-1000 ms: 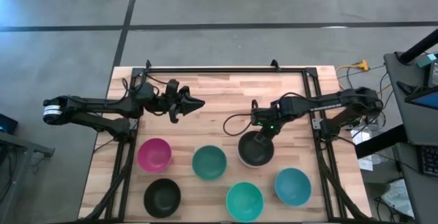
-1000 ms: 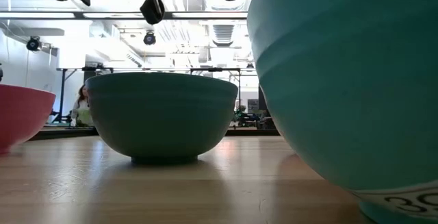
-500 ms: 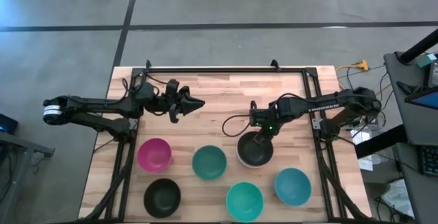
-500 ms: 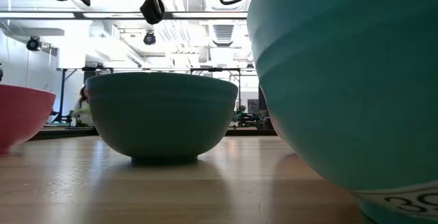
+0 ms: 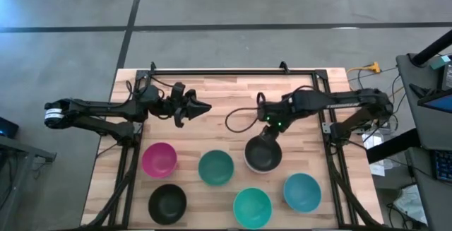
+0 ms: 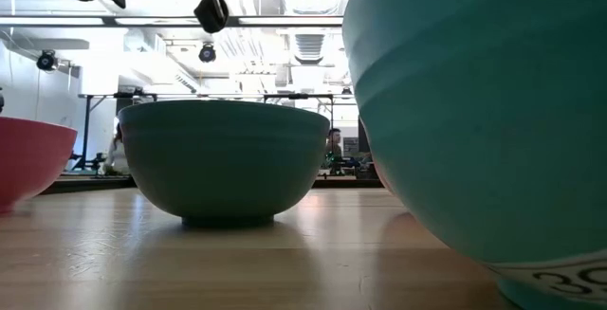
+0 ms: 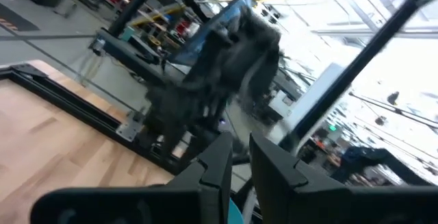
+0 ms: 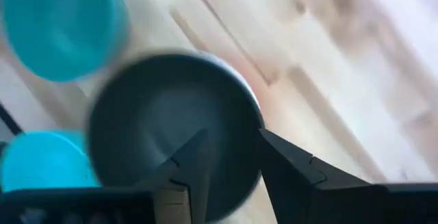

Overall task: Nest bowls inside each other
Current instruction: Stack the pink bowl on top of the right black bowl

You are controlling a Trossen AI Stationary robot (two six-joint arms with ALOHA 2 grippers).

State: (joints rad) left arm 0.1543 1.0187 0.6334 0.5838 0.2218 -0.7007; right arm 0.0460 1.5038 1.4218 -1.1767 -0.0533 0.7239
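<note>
Several bowls sit upright in two rows on the near half of the wooden table (image 5: 233,93). They are magenta (image 5: 159,159), dark teal (image 5: 215,167), black (image 5: 168,203), turquoise (image 5: 252,208) and blue (image 5: 302,192). A second black bowl (image 5: 263,154) rests nested in a white bowl whose rim (image 5: 248,162) shows around it. My right gripper (image 5: 268,131) hovers open over that black bowl's far rim (image 8: 254,114); its fingers touch nothing. My left gripper (image 5: 203,107) hangs over the far left of the table, fingers close together, with nothing between them.
A black frame (image 5: 233,70) runs along the table's far edge and down both sides. The wood between the two grippers and behind the bowl rows is bare. In the low view the turquoise bowl (image 6: 474,111) fills the right side, next to the dark teal bowl (image 6: 226,158).
My right gripper has opened, let go of the black bowl's far rim, and risen a little toward the table's far edge. The black bowl stays where it was, nested in the white one.
</note>
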